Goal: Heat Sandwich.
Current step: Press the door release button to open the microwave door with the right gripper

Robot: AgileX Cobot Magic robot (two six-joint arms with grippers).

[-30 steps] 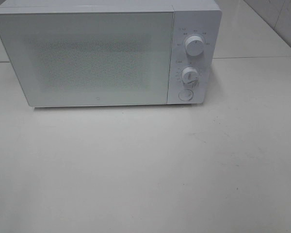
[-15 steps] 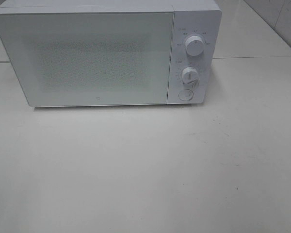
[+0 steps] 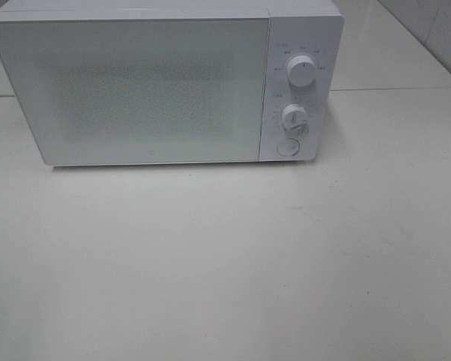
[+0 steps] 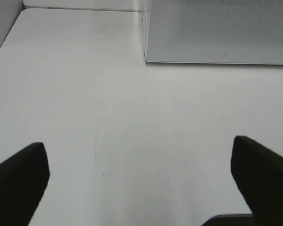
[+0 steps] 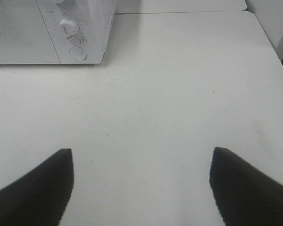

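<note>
Frankly, progress was unclear: the microwave (image 3: 150, 90) stood shut, the sandwich out of view, perhaps inside, while the left pincer (image 4: 139, 146) and right pincer (image 5: 141, 151) hung wide open and empty.

1. Microwave (image 3: 316, 30) casing is looking like smooth white plastic, slightly glossy.
2. Its door (image 3: 135, 90) is showing a fine speckled mesh pattern behind a smooth pane.
3. Knobs (image 3: 301, 72) are looking like smooth white plastic.
4. Bench (image 3: 225, 263) is appearing smooth, off-white, mostly matt, carrying faint scuffs and specks.
5. Left tool (image 4: 137, 150) and right tool (image 5: 141, 153) are showing matt black fingers.
</note>
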